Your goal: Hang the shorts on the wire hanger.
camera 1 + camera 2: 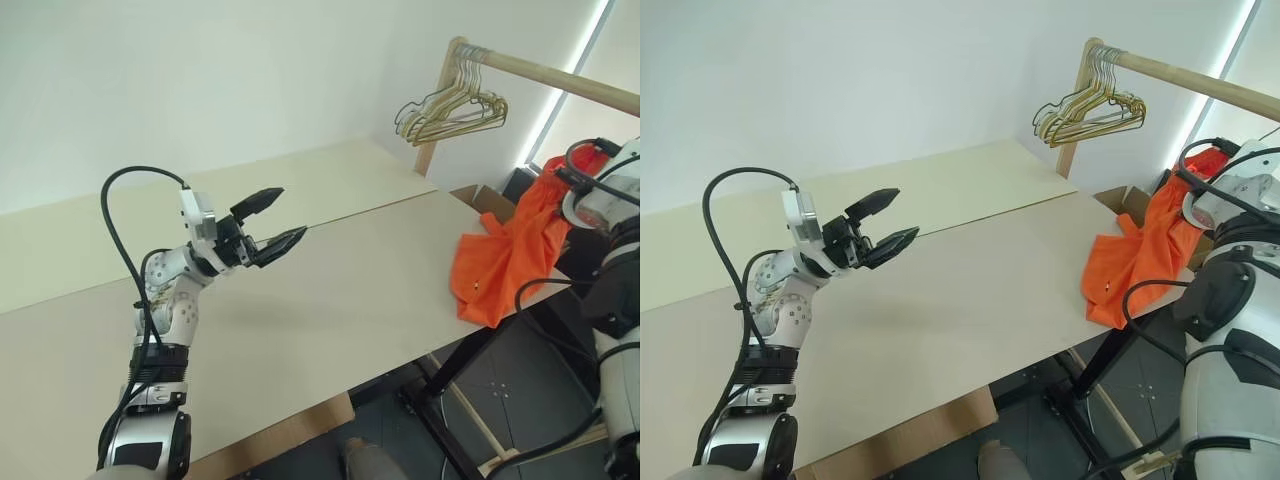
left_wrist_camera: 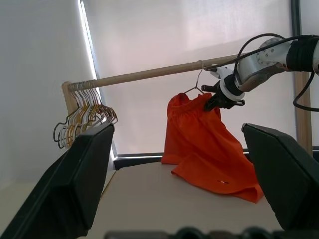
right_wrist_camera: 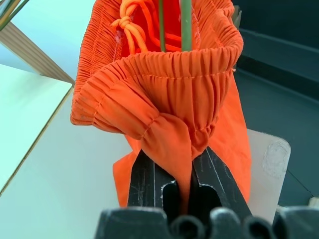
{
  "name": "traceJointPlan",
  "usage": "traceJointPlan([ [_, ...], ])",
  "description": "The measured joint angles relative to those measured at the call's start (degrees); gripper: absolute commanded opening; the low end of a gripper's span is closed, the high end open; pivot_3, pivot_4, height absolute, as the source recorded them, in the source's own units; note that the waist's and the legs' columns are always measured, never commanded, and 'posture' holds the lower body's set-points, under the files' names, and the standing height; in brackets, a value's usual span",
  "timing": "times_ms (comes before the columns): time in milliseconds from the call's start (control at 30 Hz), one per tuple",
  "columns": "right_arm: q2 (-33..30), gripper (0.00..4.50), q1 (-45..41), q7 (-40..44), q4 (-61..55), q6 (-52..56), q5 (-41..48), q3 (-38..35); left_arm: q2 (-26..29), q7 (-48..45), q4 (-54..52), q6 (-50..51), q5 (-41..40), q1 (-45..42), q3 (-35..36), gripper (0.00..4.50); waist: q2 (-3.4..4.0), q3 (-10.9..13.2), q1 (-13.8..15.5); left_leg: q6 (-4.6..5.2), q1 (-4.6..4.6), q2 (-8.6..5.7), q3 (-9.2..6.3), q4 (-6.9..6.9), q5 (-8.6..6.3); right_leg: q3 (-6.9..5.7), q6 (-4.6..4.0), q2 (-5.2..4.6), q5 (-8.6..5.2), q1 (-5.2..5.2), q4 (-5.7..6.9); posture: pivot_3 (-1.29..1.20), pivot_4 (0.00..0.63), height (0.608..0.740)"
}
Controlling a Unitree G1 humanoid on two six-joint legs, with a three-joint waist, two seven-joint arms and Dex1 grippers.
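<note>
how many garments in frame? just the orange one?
1. The shorts hang by the waistband from the right gripper near the wooden rail, with the hems trailing on the table edge. No other clothing visible.

table [image 1: 330, 300]: pale, bare | wooden rail [image 1: 560, 75]: bunch of wire hangers [image 1: 455, 112] hanging | cardboard box [image 1: 488, 200]: beyond table

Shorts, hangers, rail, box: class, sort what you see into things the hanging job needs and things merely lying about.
Job:
shorts
wire hanger
right gripper, shut on the waistband
wooden rail

Lying about:
bunch of hangers
cardboard box
left gripper, open, idle
</note>
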Motion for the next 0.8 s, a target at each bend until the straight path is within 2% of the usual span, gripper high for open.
traceJointPlan([
  [167,0.0,1.55,0.0,-1.4,0.1,-0.5,-0.2,0.8,0.0,0.3,-1.0,0.0,0.0,0.3,0.0,4.50,0.01,0.0,0.6,0.00,0.00,-0.01,0.12,0.00,0.00,0.10,0.06,-0.01,0.03,0.00,-0.03,-0.13,0.000,0.740],
  [433,0.0,4.30,-0.4,-3.0,0.0,-2.5,-1.6,4.4,0.2,0.4,-1.0,0.0,0.0,0.4,0.0,4.50,0.01,0.0,0.7,0.02,0.00,-0.02,0.25,0.00,-0.02,0.22,0.11,-0.01,0.05,-0.04,-0.06,-0.13,0.000,0.740],
  [467,0.0,4.44,-0.7,-3.3,-0.1,-2.5,-1.9,4.7,0.2,0.4,-1.0,0.0,0.0,0.4,0.0,4.50,0.01,0.0,0.7,0.03,0.00,-0.02,0.27,0.00,-0.02,0.24,0.11,-0.01,0.05,-0.06,-0.05,-0.13,0.000,0.740],
  [800,1.2,4.44,-0.1,-8.7,-10.1,-3.2,-8.8,12.6,0.3,0.3,-1.0,0.0,0.0,0.4,0.0,4.50,0.02,0.0,0.7,0.03,-0.02,0.00,0.34,0.00,-0.02,0.30,0.14,-0.01,0.07,-0.14,-0.04,-0.15,0.000,0.740],
])
